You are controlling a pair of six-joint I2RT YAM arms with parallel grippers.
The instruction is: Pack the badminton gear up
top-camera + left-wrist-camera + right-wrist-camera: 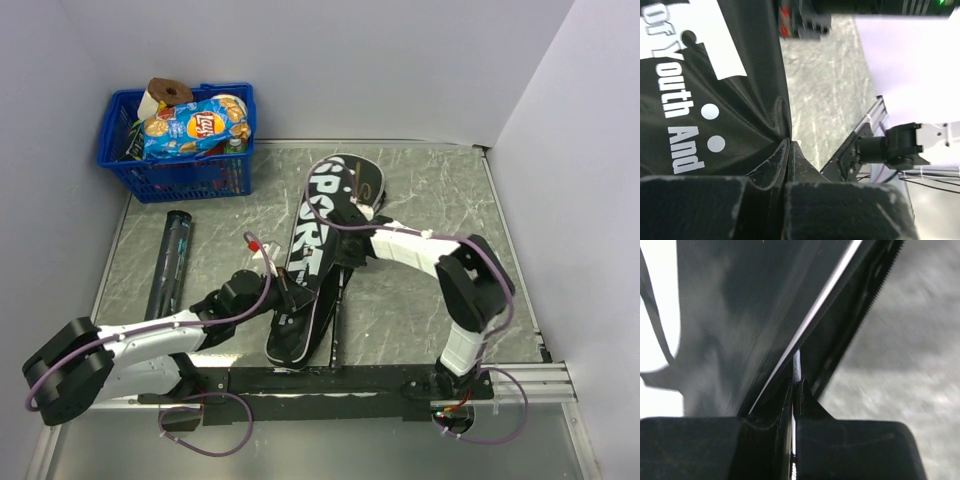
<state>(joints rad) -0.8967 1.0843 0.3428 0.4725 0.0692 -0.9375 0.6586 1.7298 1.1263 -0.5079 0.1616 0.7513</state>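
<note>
Over at the far left corner a blue basket (pixel 175 165) of snacks sits against the wall, a bag of crisps (pixel 195 125) lying on top. Just in front of it the dark tube (pixel 170 262) lies flat on the grey marbled table (pixel 420 190), apart from everything else. The left arm reaches in from the near left corner, and the left gripper (pixel 789 147) is pinched tight on a fold of black fabric at the near part of the racket cover (pixel 322 232), its fingers (pixel 805 165) pressed together with the cloth puckering between them. The cover itself lies lengthwise down the middle of the table, its white "SPORT" lettering facing up, wide end away from the arms. From the right, the other arm bends across, and the right gripper (pixel 795 387) is closed on the thin pale shaft of a racket, at the cover's open side.
</note>
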